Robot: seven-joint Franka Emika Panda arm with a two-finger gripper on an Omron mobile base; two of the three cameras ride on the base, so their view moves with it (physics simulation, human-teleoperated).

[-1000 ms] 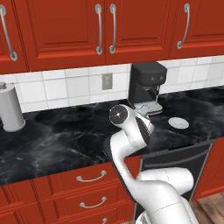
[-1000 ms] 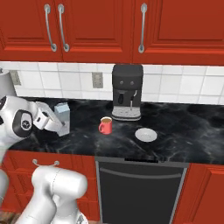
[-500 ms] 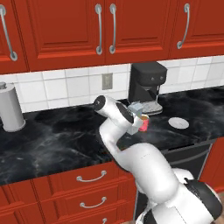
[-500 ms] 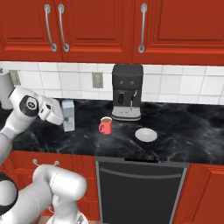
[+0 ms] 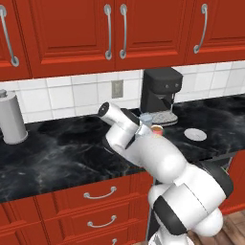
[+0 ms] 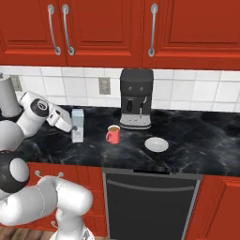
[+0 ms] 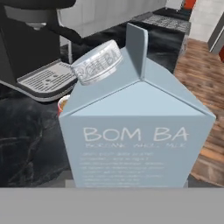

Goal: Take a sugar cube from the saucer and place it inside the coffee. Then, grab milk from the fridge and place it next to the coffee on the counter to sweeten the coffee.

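The milk (image 6: pixel 78 134) is a pale blue gabled carton with a white cap, and my gripper (image 6: pixel 73 124) is shut on it. It stands upright over the black counter (image 6: pixel 197 140), left of the coffee (image 6: pixel 113 134). The coffee is a red cup with brown liquid at its rim. The carton (image 7: pixel 135 131) is very close in the hand view, with the cup's rim (image 7: pixel 62 104) behind it. From the left base view my arm hides most of the milk (image 5: pixel 146 117) and the coffee (image 5: pixel 156 129). The white saucer (image 6: pixel 156 144) lies right of the cup and looks bare. The sugar cube and fridge are out of view.
A black coffee machine (image 6: pixel 136 105) stands against the tiled wall, just behind the cup. A paper towel roll stands at the counter's far left. Red cabinets hang above the counter, and a dark oven front (image 6: pixel 150 201) sits below it.
My arm has swung right along the counter, carrying the milk closer to the coffee. The cup, saucer and coffee machine have not moved.
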